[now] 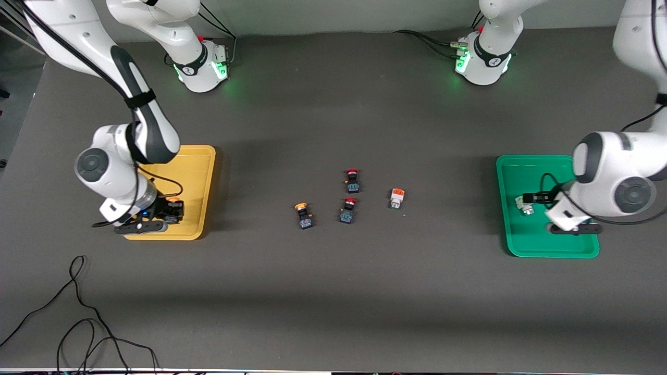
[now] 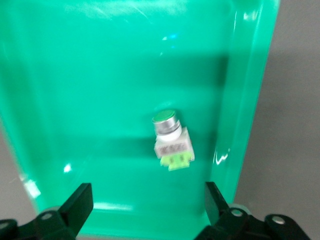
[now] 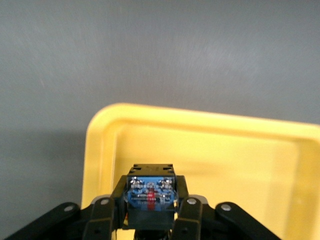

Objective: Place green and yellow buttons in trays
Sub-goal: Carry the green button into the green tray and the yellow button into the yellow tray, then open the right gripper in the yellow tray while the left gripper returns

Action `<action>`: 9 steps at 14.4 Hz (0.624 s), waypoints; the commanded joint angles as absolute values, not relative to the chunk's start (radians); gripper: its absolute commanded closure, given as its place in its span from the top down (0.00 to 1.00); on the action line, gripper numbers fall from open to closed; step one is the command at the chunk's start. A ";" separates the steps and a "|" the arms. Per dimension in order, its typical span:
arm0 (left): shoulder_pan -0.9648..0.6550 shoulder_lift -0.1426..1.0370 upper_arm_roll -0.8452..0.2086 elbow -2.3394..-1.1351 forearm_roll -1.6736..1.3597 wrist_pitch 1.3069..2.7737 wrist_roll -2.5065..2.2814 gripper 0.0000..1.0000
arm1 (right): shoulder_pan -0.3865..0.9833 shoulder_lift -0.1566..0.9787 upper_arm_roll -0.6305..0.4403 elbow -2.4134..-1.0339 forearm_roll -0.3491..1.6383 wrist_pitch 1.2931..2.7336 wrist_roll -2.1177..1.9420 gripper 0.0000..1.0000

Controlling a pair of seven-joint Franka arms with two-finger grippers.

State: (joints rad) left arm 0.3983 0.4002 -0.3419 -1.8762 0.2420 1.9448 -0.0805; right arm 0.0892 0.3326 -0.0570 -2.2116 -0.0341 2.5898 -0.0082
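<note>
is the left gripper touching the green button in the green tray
Apart. The left wrist view shows the open left gripper with bare tray floor between it and the green button.

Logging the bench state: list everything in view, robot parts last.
green tray: one, at the left arm's end.
green button: one, whitish body, lying in the green tray.
yellow tray: one, at the right arm's end.
yellow buttons: two, one mid-table, one held over the yellow tray.
orange-block button: one, whitish, mid-table.
red buttons: two, mid-table.
cable: black, table edge.
left gripper: open, over the green tray.
right gripper: shut on a yellow button.
</note>
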 commanded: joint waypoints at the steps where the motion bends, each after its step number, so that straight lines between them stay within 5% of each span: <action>1: 0.359 0.368 -0.399 -1.793 0.166 1.833 -0.163 1.00 | 0.101 0.356 -0.064 -2.230 0.069 2.617 -0.035 0.00; 3: 0.313 0.367 -0.471 -1.795 0.160 1.836 -0.320 1.00 | 0.103 0.370 -0.064 -2.235 0.097 2.619 -0.038 0.05; 4: 0.272 0.373 -0.486 -1.799 0.153 1.841 -0.395 1.00 | 0.104 0.370 -0.064 -2.235 0.097 2.619 -0.041 0.52; 5: 0.206 0.382 -0.489 -1.799 0.150 1.854 -0.472 1.00 | 0.104 0.365 -0.064 -2.235 0.097 2.614 -0.043 0.60; 6: 0.143 0.403 -0.488 -1.801 0.150 1.890 -0.553 1.00 | 0.106 0.361 -0.064 -2.235 0.097 2.609 -0.043 0.99; 9: -0.013 0.480 -0.485 -1.807 0.170 2.034 -0.764 1.00 | 0.106 0.312 -0.063 -2.226 0.098 2.547 -0.023 1.00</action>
State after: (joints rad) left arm 0.0643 0.4325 -0.5025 -1.8053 0.1566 1.9605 -0.6673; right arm 0.0954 0.3659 -0.0571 -2.2275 0.0673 2.6025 -0.0097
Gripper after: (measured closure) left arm 0.000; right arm 0.137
